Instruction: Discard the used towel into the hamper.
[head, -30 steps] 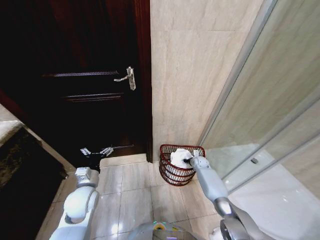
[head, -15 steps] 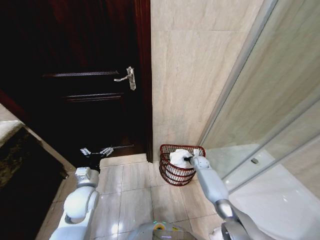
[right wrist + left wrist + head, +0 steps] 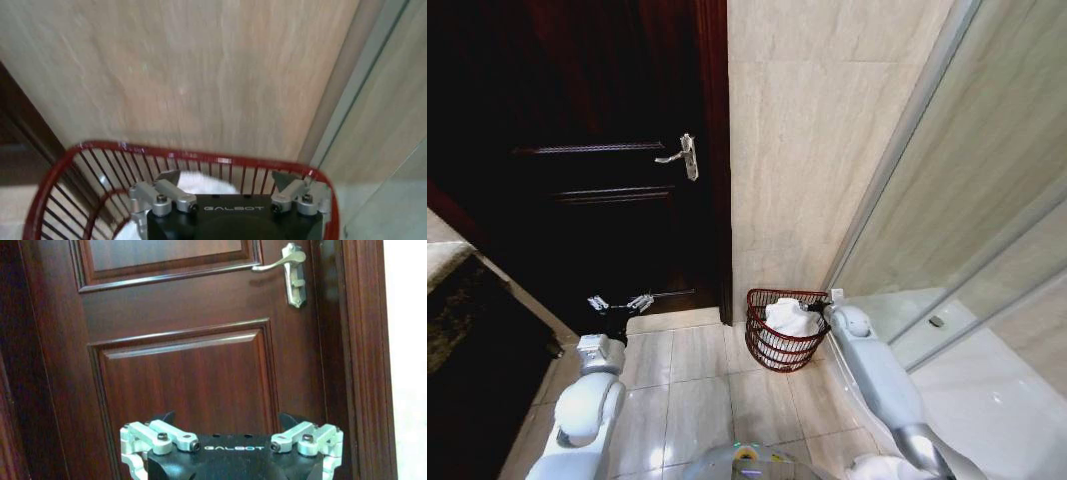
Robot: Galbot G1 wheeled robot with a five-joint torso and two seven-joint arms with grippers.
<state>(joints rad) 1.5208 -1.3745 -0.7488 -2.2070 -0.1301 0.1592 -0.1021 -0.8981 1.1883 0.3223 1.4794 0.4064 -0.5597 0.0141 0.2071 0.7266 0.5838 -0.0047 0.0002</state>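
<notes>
Hamper [image 3: 779,345]: sitting on the tiled floor [image 3: 692,390] in the corner, close against the beige wall [image 3: 817,150] and just beside the glass shower screen [image 3: 987,200]. From the right wrist camera its red-brown rim [image 3: 200,152] and thin bars are curving around the gripper.

Towel [image 3: 791,318]: lying bunched inside the hamper, white, lying below the rim. In the right wrist view a patch of it [image 3: 203,182] is peeking out between the finger mounts.

Right gripper [image 3: 822,305]: hanging at the hamper's rim on the shower side, touching or just above the towel. The right wrist view is showing the mounts set wide apart; the gripper is open.

Left gripper [image 3: 619,303]: waiting low in front of the dark wooden door [image 3: 597,150], well apart from the hamper. In the head view its two fingers are standing spread apart, holding nothing.

Door handle [image 3: 288,271]: sitting high on the door, above the left gripper, silver, lever pointing away from the frame.
</notes>
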